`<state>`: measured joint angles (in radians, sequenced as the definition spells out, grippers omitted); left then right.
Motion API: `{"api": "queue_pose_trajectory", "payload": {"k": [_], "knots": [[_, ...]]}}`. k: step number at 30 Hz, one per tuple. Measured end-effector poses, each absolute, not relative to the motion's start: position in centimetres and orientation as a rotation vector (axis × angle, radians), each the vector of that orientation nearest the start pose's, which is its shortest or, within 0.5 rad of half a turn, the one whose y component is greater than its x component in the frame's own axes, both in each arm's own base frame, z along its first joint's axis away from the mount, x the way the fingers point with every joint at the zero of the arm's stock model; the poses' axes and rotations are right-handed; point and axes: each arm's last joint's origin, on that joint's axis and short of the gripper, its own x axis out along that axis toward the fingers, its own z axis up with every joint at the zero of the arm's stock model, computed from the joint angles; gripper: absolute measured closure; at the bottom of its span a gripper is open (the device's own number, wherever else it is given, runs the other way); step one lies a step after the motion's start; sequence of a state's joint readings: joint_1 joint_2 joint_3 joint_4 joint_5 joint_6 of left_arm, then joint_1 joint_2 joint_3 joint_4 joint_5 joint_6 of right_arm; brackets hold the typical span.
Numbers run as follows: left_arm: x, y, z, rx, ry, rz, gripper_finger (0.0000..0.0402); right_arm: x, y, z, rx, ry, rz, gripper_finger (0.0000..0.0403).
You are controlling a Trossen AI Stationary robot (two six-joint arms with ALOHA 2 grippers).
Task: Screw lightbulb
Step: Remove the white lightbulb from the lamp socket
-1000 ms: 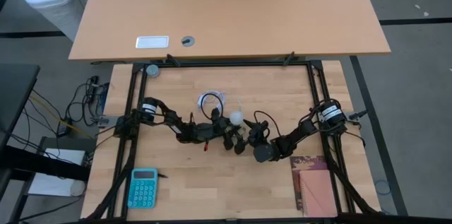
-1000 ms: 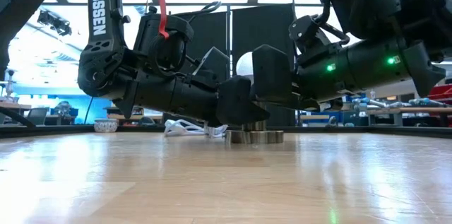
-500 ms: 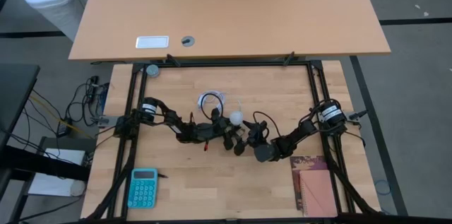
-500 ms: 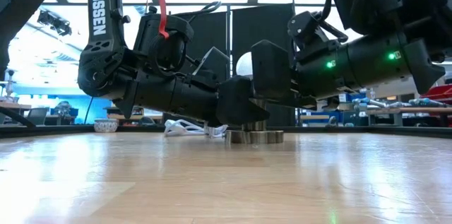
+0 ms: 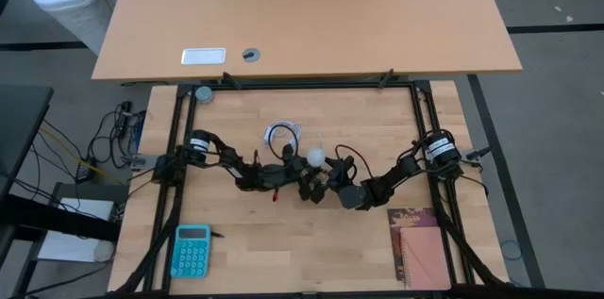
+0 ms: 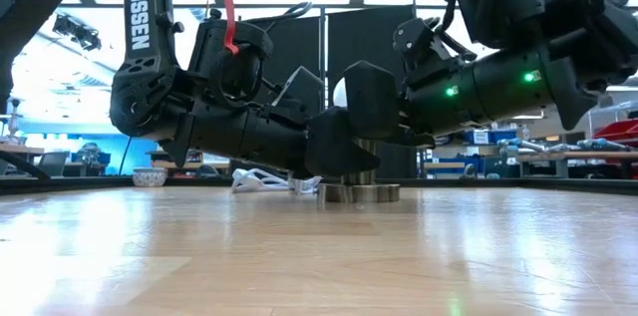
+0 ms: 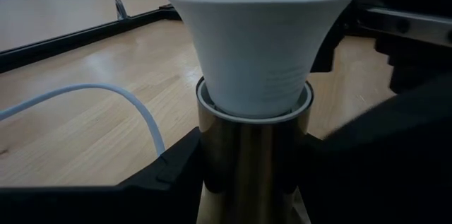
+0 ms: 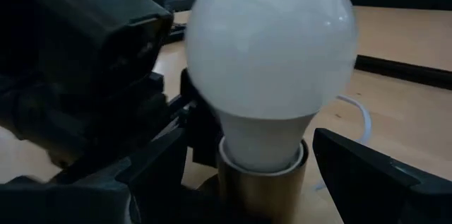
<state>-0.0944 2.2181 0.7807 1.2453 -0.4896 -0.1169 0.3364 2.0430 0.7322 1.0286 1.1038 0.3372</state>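
The white lightbulb stands upright with its narrow end in a brass socket tube. The socket's round base rests on the table. My left gripper reaches in level from the table's left and is shut on the tube below the bulb. My right gripper comes in level from the right and is open. Its fingers stand on either side of the bulb's neck, with a gap showing. In the low view one right finger hides most of the bulb. My left gripper pinches the brass socket tube between its two fingers, just under the rim where the bulb enters. The fingers come level from the table's left and lie across the tube. The socket stands upright on its base on the table.
A coiled white cable lies behind the socket and runs past it. A teal calculator sits near the front left, and a brown and pink notebook at the front right. A black frame borders the work area.
My right gripper has shifted slightly toward the bulb and the left arm, and its wrist has tipped a little. The gap between its fingers looks unchanged. The bulb and socket stand as before.
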Motion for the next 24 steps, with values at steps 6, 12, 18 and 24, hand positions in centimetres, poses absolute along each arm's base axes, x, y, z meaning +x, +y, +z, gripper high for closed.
{"api": "queue_pose_trajectory", "payload": {"k": [6, 12, 18, 24], "knots": [[36.12, -2.05, 6.07, -0.063, 0.165, 0.401, 0.0208, 32.97, 8.35, 9.57, 0.104, 0.091, -0.791, 0.0094], [36.11, -2.05, 6.07, -0.062, 0.165, 0.402, 0.0208, 33.05, 8.41, 9.78, 0.094, 0.085, -0.775, 0.0094], [36.11, -2.05, 6.06, -0.061, 0.165, 0.402, 0.0208, 33.05, 8.41, 9.84, 0.096, 0.08, -0.779, 0.0106], [36.09, -2.04, 6.05, -0.058, 0.166, 0.402, 0.0208, 33.03, 8.38, 9.87, 0.088, 0.079, -0.791, 0.016]]}}
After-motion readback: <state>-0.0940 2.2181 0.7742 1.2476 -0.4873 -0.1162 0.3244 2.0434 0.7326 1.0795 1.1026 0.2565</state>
